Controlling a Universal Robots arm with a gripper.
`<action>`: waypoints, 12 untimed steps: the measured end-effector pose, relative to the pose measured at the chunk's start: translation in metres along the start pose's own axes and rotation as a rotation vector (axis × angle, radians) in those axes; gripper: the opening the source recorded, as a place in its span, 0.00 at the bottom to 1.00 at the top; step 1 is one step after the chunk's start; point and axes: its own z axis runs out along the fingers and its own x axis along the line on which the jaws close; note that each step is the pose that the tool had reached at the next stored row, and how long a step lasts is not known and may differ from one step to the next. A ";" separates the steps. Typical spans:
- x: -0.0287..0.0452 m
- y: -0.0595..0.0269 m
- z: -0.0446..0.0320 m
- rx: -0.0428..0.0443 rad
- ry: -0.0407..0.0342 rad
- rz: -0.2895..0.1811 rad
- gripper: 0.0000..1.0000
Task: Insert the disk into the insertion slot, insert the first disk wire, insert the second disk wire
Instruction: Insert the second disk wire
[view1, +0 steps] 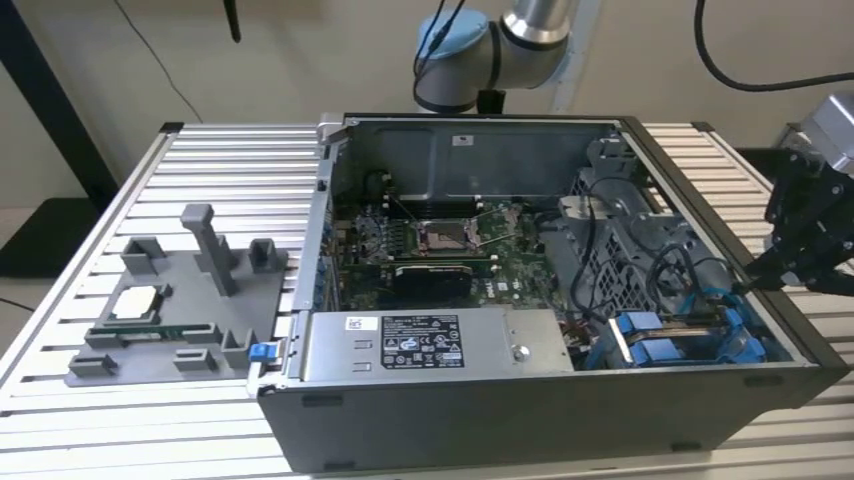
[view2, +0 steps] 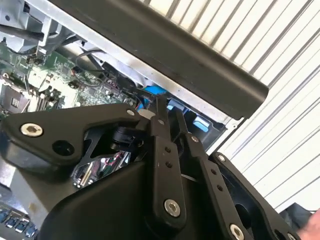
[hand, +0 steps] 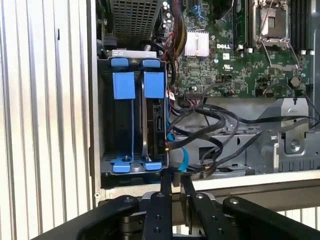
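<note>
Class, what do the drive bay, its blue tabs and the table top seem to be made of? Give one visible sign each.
The drive bay looks like sheet metal: dull grey, thin folded walls. The blue tabs are probably plastic: uniform bright colour, moulded shape. The table top seems aluminium: pale silvery ribbed slats.

- Robotics lab test cell.
- Slatted aluminium worktop (view1: 214, 160), extrusion-type.
- Robot arm (view1: 534, 30) stands at 12 o'clock, behind the opened computer case (view1: 534, 420).
- Grey parts jig (view1: 187, 300) at 9 o'clock of the case.
- Black cable (view1: 747, 75) hangs at 1 o'clock against a bare wall (view1: 307, 50).
</note>
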 end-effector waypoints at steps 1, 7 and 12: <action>0.0004 -0.0001 0.0017 0.0000 0.0007 0.000 1.00; 0.0011 -0.0006 0.0116 0.0009 0.0019 0.004 1.00; 0.0009 -0.0007 0.0141 0.0011 0.0017 0.006 1.00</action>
